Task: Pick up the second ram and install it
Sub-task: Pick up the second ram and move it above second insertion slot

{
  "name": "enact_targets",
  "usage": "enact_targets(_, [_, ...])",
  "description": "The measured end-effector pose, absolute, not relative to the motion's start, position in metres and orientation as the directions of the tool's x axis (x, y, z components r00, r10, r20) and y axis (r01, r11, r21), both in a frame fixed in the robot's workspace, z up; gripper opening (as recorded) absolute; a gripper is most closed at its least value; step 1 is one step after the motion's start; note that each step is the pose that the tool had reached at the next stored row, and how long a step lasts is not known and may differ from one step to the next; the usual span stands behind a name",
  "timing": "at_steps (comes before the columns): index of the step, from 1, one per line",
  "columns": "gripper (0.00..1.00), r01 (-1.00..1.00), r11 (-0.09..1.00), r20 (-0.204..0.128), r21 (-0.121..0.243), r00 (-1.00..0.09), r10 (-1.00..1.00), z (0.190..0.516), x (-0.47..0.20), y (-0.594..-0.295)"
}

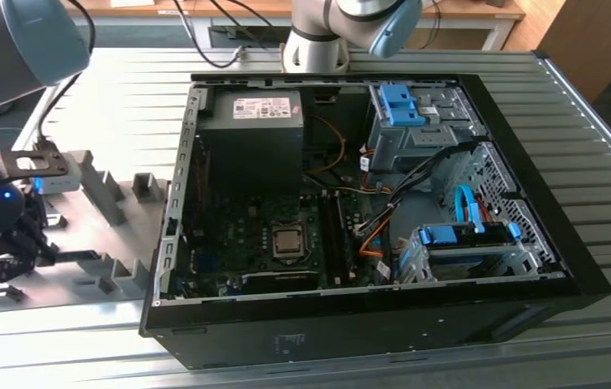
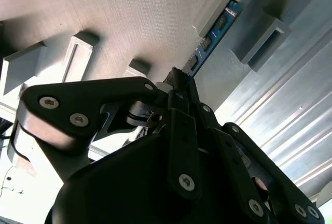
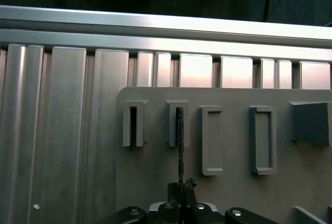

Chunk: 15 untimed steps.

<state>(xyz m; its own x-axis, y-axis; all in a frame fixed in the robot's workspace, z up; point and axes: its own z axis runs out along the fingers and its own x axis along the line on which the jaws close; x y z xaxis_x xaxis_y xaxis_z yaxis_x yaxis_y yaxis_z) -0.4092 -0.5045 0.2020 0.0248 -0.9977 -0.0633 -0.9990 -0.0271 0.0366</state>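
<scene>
Grip: the pincer [image 3: 181, 189] is closed down on the near end of the second ram [image 3: 180, 149], its fingers nearly meeting with the thin stick between them.
Location: the stick stands on edge in a slotted block [image 3: 171, 130] of the gray fixture plate [image 3: 150, 182]. The plate lies on the table [image 1: 121, 105] by its edge at the exterior view's left, beside the computer case [image 1: 592, 275].
Reason for the hold: the slot appears to keep the stick upright so that its free end can be pinched across the flat faces. It is not yet lifted out.
Look: a long narrow board, dark and very thin edge-on in the first wrist view. The second wrist view shows a blue-green face with small dark chips.
Neighbour: the next block [image 3: 127, 128] has an empty slot.
Destination: the memory slots [image 1: 336, 239] on the motherboard [image 1: 246, 235] lie well apart from the pincer.
</scene>
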Motion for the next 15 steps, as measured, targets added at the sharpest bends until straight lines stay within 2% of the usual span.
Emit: enact_targets(15, [0.14,-0.999,-0.027,-0.063,0.036,0.025,-0.998,0.216,-0.409,-0.504])
